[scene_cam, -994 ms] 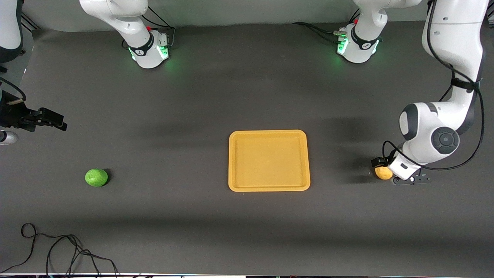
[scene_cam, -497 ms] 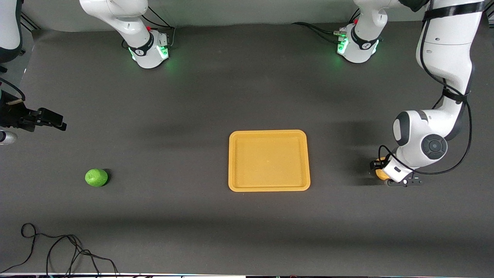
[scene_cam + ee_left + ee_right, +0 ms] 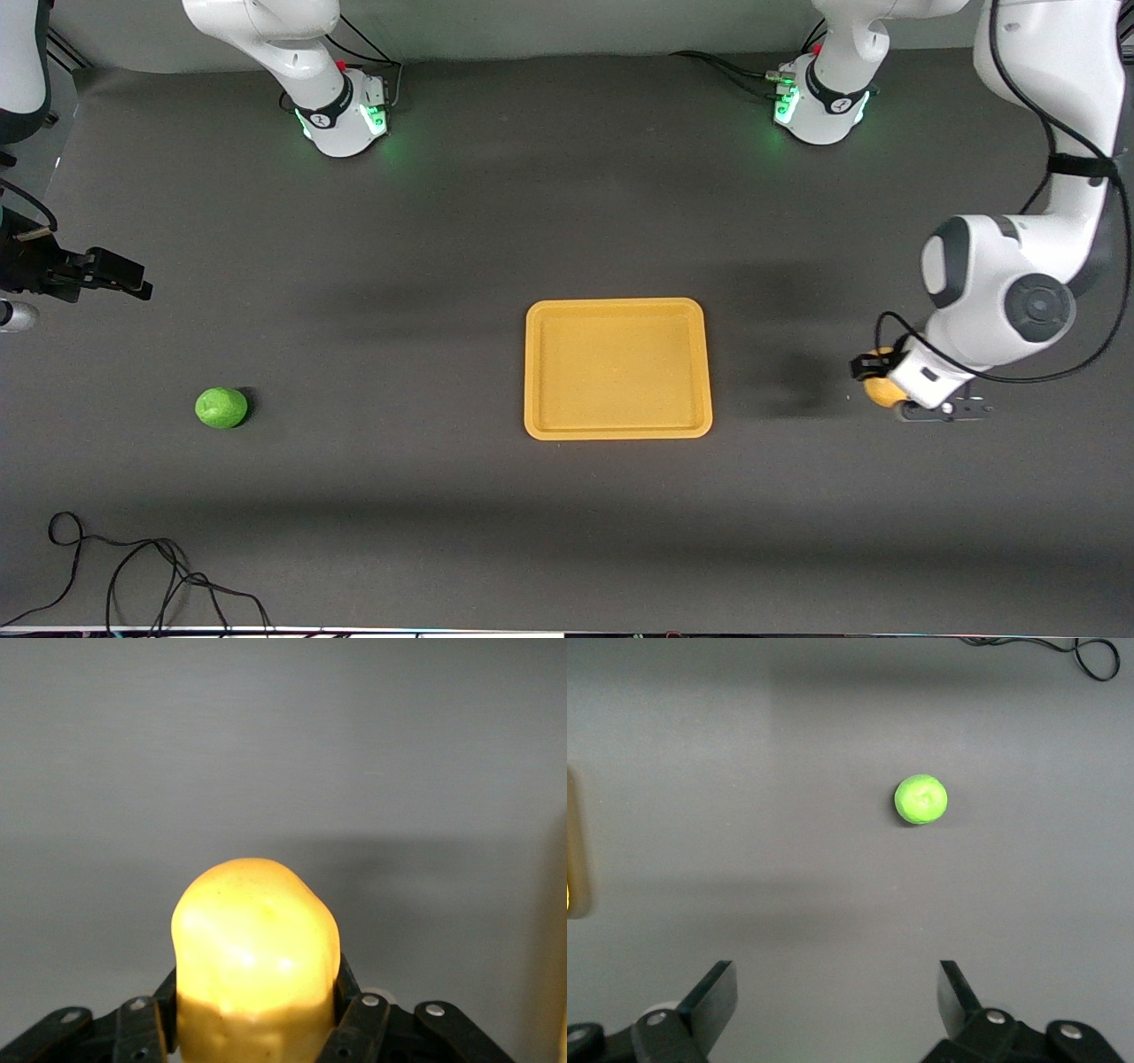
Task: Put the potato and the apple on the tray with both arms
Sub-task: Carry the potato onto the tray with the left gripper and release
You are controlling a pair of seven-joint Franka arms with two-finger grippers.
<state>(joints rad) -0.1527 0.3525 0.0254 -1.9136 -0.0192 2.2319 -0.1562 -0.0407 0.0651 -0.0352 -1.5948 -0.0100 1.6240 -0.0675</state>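
Left gripper (image 3: 879,383) clamped on potato (image 3: 255,948), toward the left arm's table end.
Potato lumpy, matte yellow; right gripper (image 3: 837,1001) waits, fingers apart.

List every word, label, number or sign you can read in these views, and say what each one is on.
No readable text in any view.
Black bands near the arm bases carry a small white mark: too small to read.
The tray, the apple and the potato, held in the left gripper, bear no writing.
The right gripper, open over the bare table, bears none either.
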